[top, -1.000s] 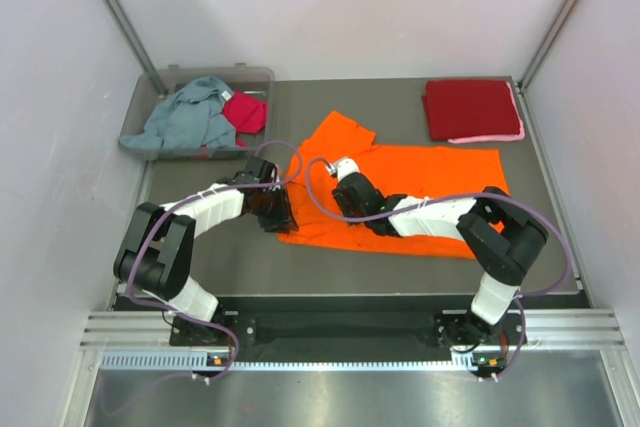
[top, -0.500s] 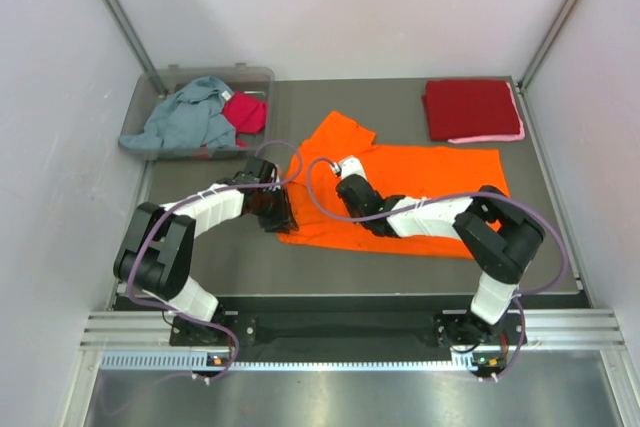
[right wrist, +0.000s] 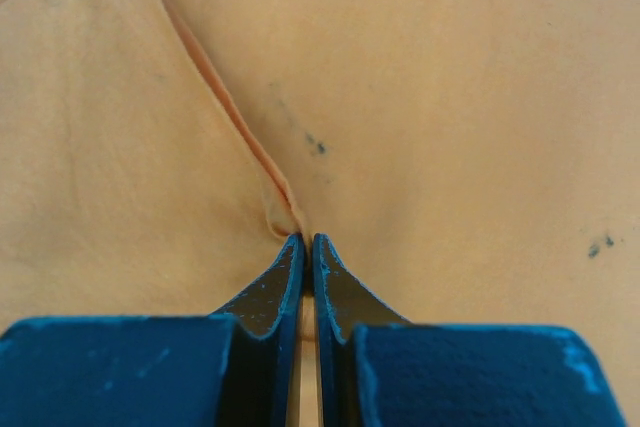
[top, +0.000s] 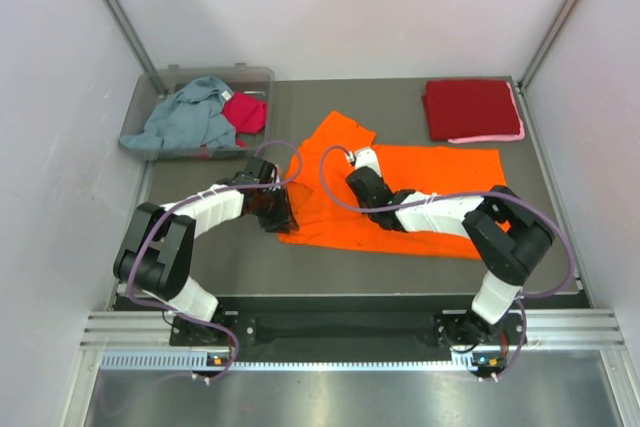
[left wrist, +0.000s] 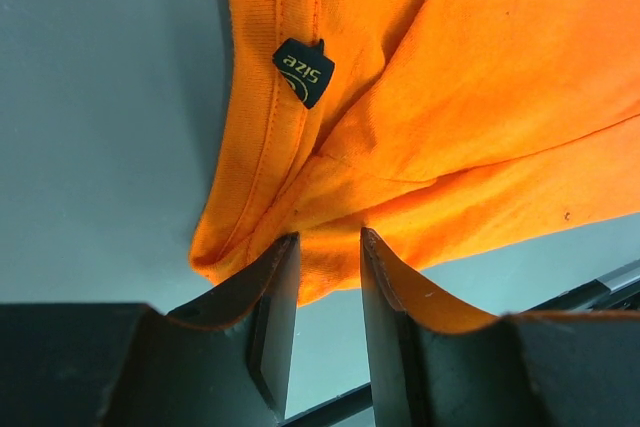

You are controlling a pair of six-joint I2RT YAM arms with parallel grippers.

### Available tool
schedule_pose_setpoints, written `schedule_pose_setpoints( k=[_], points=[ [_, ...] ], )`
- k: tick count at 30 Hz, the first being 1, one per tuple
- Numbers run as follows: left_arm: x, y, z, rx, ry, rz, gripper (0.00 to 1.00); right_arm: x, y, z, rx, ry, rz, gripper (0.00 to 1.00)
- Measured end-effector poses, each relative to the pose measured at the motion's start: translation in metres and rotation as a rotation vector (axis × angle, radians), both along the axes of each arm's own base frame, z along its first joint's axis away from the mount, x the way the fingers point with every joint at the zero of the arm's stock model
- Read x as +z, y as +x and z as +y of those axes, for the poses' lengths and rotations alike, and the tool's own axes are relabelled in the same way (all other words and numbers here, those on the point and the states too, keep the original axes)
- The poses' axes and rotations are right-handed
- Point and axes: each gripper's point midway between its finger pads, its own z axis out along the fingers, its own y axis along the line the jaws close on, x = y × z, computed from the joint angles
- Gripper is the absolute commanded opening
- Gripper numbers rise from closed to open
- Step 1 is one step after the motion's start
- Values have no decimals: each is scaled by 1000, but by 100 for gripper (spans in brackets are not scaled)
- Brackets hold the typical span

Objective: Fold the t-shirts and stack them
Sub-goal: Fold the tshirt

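The bright orange t-shirt (top: 440,172) lies spread across the middle of the table, one sleeve pointing to the far side. My left gripper (top: 284,215) is at its near left corner; in the left wrist view (left wrist: 328,237) the jaws are part open at a bunched fold of the orange t-shirt (left wrist: 480,97) beside the black size tag (left wrist: 304,71). My right gripper (top: 359,174) sits on the shirt's middle left; in the right wrist view (right wrist: 306,239) it pinches a thin ridge of orange cloth (right wrist: 240,127). A folded dark red t-shirt (top: 470,107) lies on a pink one (top: 492,137) at the far right.
A clear plastic bin (top: 160,82) at the far left holds a crumpled grey-blue t-shirt (top: 190,119) and a magenta one (top: 246,110). White walls enclose the table on three sides. The arms' cables loop over the shirt's left part.
My right gripper has moved up and to the right across the orange shirt, pulling the pinched cloth with it. The left gripper has stayed in place.
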Motion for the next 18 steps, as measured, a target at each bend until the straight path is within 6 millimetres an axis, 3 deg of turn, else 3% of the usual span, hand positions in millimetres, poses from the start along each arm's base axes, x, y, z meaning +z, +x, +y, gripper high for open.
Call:
schedule_pose_setpoints(
  k=[3, 7, 12, 18],
  points=[
    [0, 0, 0, 0, 1, 0, 37, -1, 3, -6, -20, -2, 3, 3],
    [0, 0, 0, 1, 1, -1, 37, -1, 7, -18, -73, -8, 18, 18],
    [5, 2, 3, 5, 25, 1, 41, -1, 6, -36, -156, -28, 47, 27],
    [47, 29, 7, 7, 69, -109, 43, 13, -2, -38, -188, 6, 94, 21]
  ],
)
